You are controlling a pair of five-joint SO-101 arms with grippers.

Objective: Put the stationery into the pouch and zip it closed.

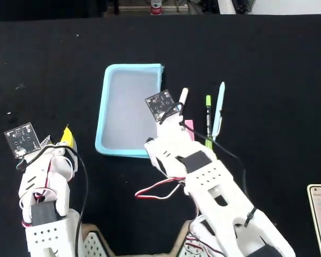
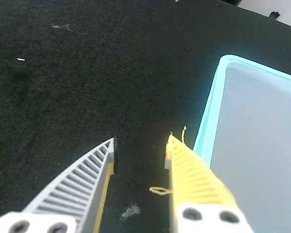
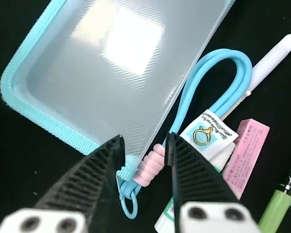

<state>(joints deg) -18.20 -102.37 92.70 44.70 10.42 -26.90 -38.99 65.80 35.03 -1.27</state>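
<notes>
Right gripper (image 3: 144,143), jaws parted and empty, hangs over the zip pull (image 3: 148,167) at a corner of the pouch (image 3: 111,58). Left gripper (image 2: 140,143), likewise released, sits beside the opposite edge. Pens (image 1: 208,115) and eraser (image 1: 189,127) lie outside, crowding the strap (image 3: 218,82). Nothing looks packed, and the zipping is yet to do. Bare tabletop (image 1: 267,64) lies open beyond.

High camera looks down; both wrist cameras face the pouch (image 3: 111,63) closely.
</notes>
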